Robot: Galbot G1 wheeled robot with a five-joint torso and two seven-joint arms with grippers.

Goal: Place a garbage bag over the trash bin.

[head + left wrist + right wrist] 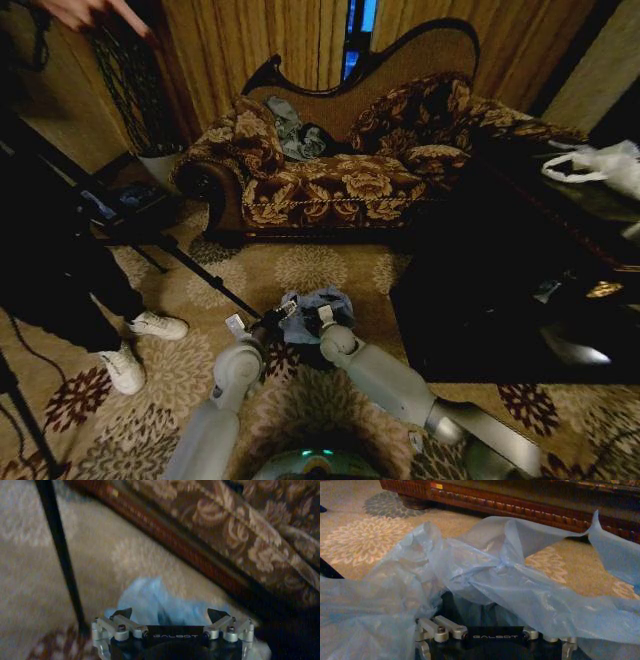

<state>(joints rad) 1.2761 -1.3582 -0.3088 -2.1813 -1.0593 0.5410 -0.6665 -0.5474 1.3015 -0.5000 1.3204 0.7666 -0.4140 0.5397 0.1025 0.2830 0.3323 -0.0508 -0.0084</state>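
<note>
The pale blue garbage bag (315,308) is spread out above the patterned carpet in front of the sofa, and both arms reach down to it. My left gripper (169,613) is open at its near left side, with the film (155,600) just beyond the fingertips (122,612). On the bag's right side my right gripper (492,615) sits under the spread film (510,581). That film hides its fingertips, and its knuckles (440,627) stand spread wide. A dark hollow under the film looks like the trash bin (452,599); the rest of it is hidden.
A floral sofa (330,180) stands straight ahead. A large black low table (500,300) on the right carries a white plastic bag (600,165). A black tripod leg (200,270) slants across the carpet on the left, beside a person's white shoes (140,345).
</note>
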